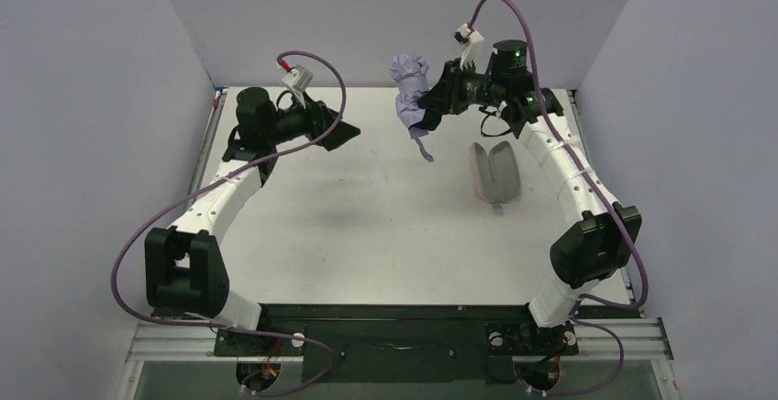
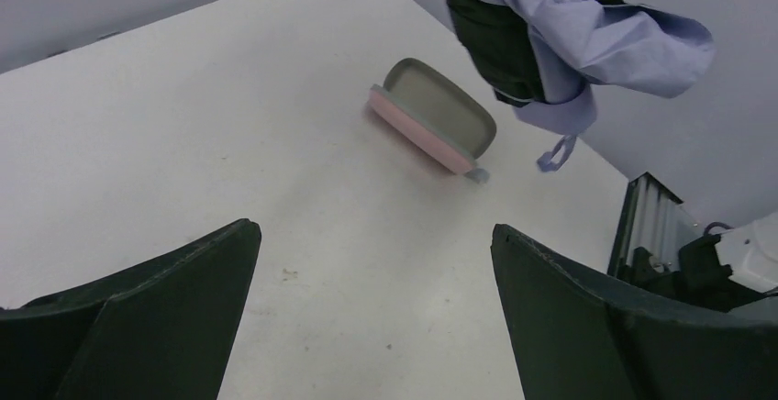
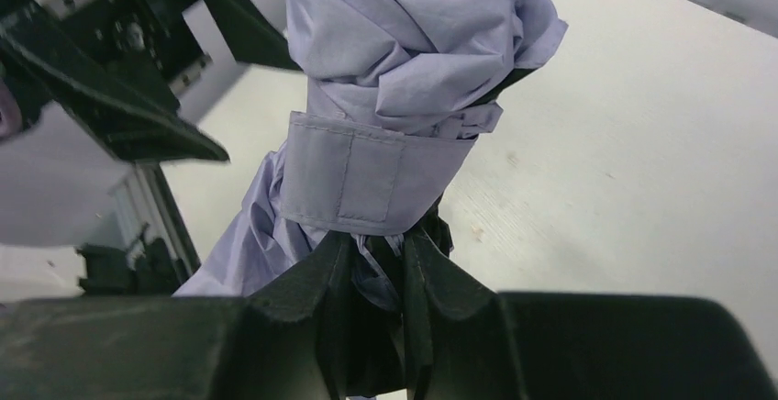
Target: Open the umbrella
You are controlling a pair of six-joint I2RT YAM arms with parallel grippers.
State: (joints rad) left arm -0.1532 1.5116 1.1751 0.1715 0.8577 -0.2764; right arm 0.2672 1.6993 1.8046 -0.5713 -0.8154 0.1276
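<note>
Two grippers are at the far side of the table (image 1: 367,226). The right gripper (image 1: 427,111) is clamped on the folded umbrella (image 1: 409,88) and holds it above the table, right of centre, with the strap band (image 3: 362,175) wrapped around it. The left gripper (image 1: 341,134), just left of centre, has its jaws wide apart and holds nothing. A pink case (image 1: 494,172) lies on the table, right of the umbrella.

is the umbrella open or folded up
Folded. The umbrella has its canopy bunched tight, with the strap wrapped closed around it, and the right gripper clamps it.
</note>
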